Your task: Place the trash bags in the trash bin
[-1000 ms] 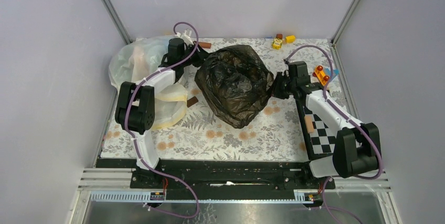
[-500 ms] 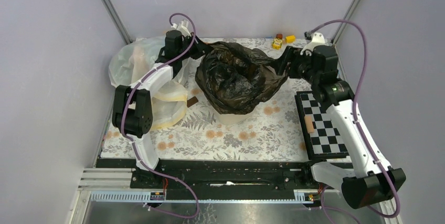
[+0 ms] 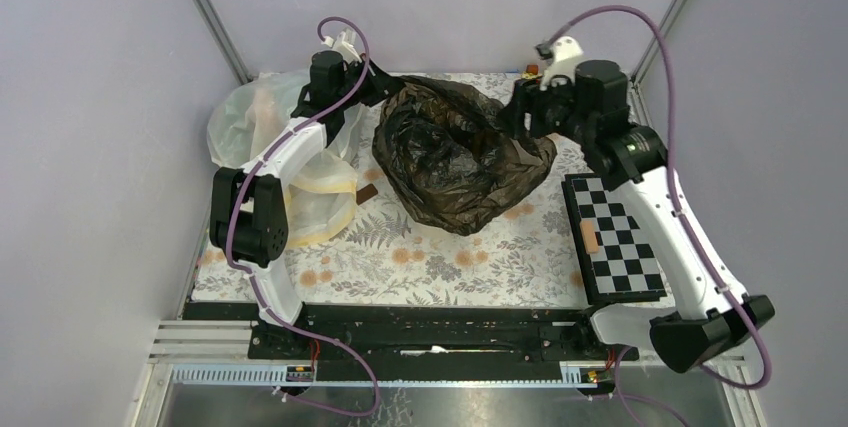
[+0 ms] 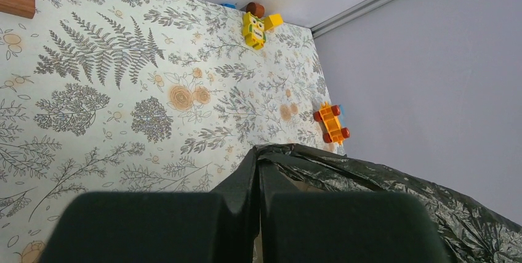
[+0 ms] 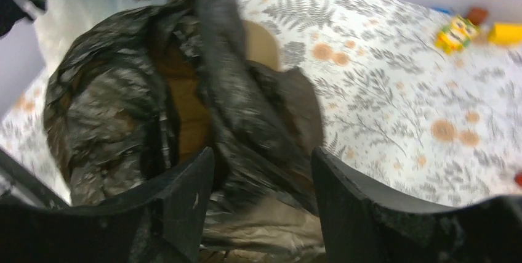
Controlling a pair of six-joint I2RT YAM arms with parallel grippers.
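The black trash bag [image 3: 455, 157] lies crumpled in the middle of the table, its mouth pulled open. My left gripper [image 3: 378, 87] is shut on the bag's back-left edge; in the left wrist view a fold of film [image 4: 320, 161] is pinched between the jaws of the left gripper [image 4: 258, 198]. My right gripper [image 3: 520, 117] hovers over the bag's back-right edge. Its jaws stand apart, and bag film [image 5: 246, 121] runs loose between the tips of the right gripper [image 5: 261, 152]. The trash bin is almost wholly hidden under the bag; a beige patch [image 5: 261, 44] shows inside the opening.
A translucent whitish-yellow bag [image 3: 265, 117] bulges at the left behind my left arm. A checkerboard [image 3: 612, 237] lies at the right. Small toys sit at the back: a yellow one [image 4: 253, 29], an orange car [image 4: 332, 122]. A brown block [image 3: 367, 194] lies beside the bag.
My right arm rose and swung from the bag's right side toward the back, and its gripper opened off the film. The bag's right side spread outward. The left gripper lifted slightly, still holding.
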